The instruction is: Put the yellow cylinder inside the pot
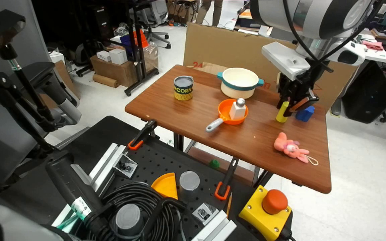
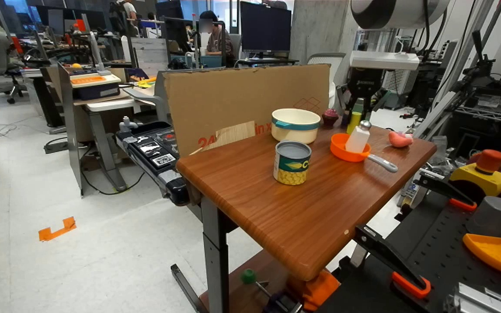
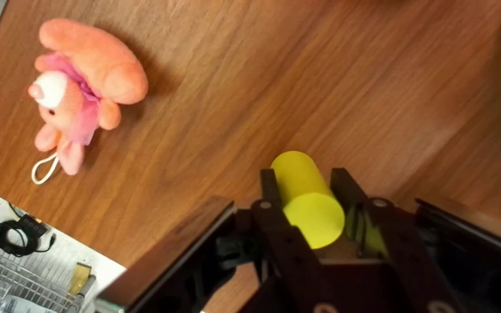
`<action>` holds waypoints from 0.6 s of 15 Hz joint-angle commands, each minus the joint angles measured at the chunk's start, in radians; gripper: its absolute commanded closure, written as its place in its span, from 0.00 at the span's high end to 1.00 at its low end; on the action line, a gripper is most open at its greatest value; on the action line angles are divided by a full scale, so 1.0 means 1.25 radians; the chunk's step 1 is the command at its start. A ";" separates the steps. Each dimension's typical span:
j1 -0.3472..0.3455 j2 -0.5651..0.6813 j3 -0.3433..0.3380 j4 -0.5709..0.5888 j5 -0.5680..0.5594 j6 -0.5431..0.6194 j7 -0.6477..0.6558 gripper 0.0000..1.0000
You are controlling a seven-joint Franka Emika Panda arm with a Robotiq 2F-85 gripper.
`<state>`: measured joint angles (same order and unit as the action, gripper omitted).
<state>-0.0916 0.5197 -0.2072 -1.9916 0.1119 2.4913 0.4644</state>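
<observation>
Wrist view: two fingers, narrowly spaced, grip the one yellow cylinder, one finger against each side; whether its base touches the table cannot be told; count: one pot, one corn can, one orange pan bearing one shaker, one plush toy, one blue object; one cupcake-shaped item, seen in an exterior view; blue object, shape unclear, lies partly behind the fingers; pot is cut off at the wrist view's right edge; bare table shows between cylinder and pot; plush toy lies near the table edge.
</observation>
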 commanded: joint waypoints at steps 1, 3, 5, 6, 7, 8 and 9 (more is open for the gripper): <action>0.009 0.009 -0.008 0.014 -0.008 -0.009 0.006 0.09; 0.010 0.005 -0.008 0.011 -0.016 -0.010 0.000 0.09; 0.014 -0.002 -0.009 0.004 -0.025 -0.002 -0.004 0.09; 0.015 -0.008 -0.007 0.001 -0.026 -0.001 -0.007 0.09; 0.016 -0.016 -0.004 -0.003 -0.027 0.003 -0.013 0.09; 0.018 -0.021 -0.002 -0.005 -0.028 0.005 -0.016 0.09; 0.021 -0.029 -0.001 -0.007 -0.030 0.007 -0.019 0.09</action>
<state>-0.0800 0.5175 -0.2073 -1.9886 0.0886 2.4925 0.4561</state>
